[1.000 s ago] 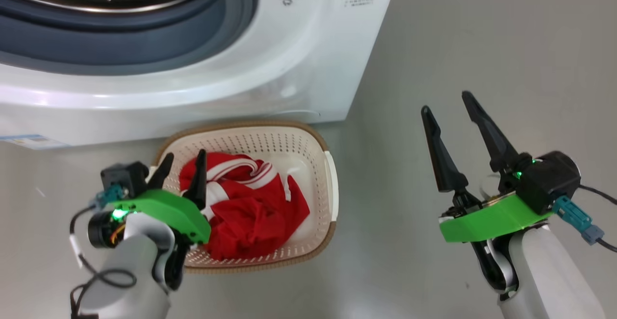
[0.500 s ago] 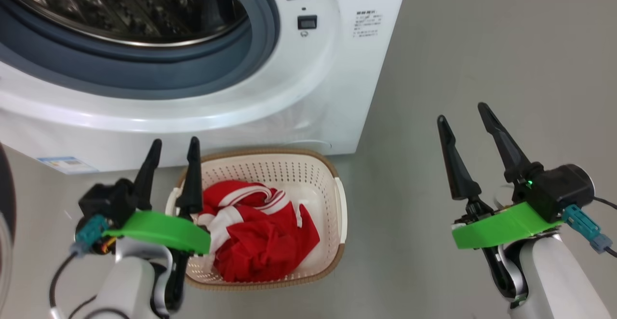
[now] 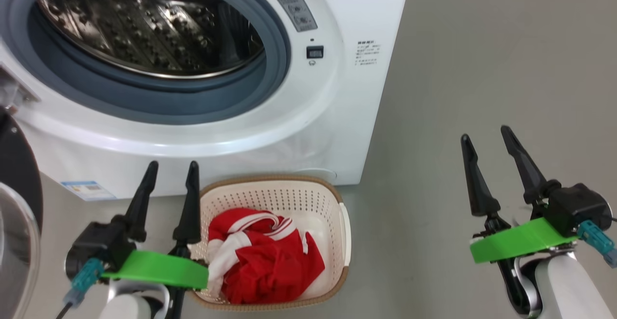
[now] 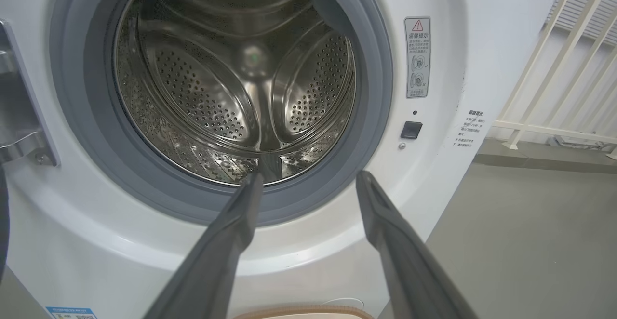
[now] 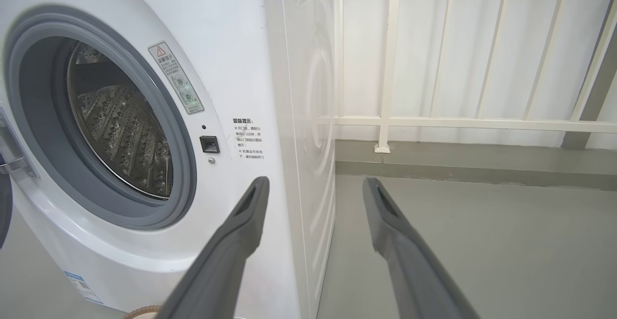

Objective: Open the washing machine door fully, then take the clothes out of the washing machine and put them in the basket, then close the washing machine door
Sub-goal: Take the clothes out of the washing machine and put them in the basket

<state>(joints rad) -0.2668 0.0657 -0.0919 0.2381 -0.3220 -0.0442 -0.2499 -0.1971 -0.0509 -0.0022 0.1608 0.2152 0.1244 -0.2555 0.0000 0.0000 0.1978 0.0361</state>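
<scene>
2 grippers hang with their jaws spread wide and nothing between them. From the head, the left gripper (image 3: 173,165) sits at the lower left, fingers pointing up toward the washer (image 3: 347,116), just beside the left end of the basket (image 3: 345,232). Its inner finger overlaps the basket's rim in that view, and whether they touch I cannot tell. The right gripper (image 3: 485,133) is at the lower right over bare floor (image 3: 482,44), well apart from basket and washer.

The basket stands on the floor just in front of the washer's foot, below the round mouth. The clothes (image 3: 270,266) lie bunched inside it, red with white bands, toward its left and middle.

The door (image 3: 19,179) stands open at the far left edge of the head view. It shows as a dark rim with a curve of glass below it, cut by the frame, so it is probably wide open but hard to judge.

The left wrist view looks straight into the drum (image 4: 231,83). It shows perforated steel with raised ribs, the grey gasket (image 4: 376,92) around it, a metal hinge (image 4: 19,136) at the left and a sliver of basket rim at the bottom edge.

The right wrist view takes the washer at a slant. It adds the side panel and a cream railing (image 5: 434,121) against a white wall. A blue label (image 3: 87,190) sits low on the washer's front.
</scene>
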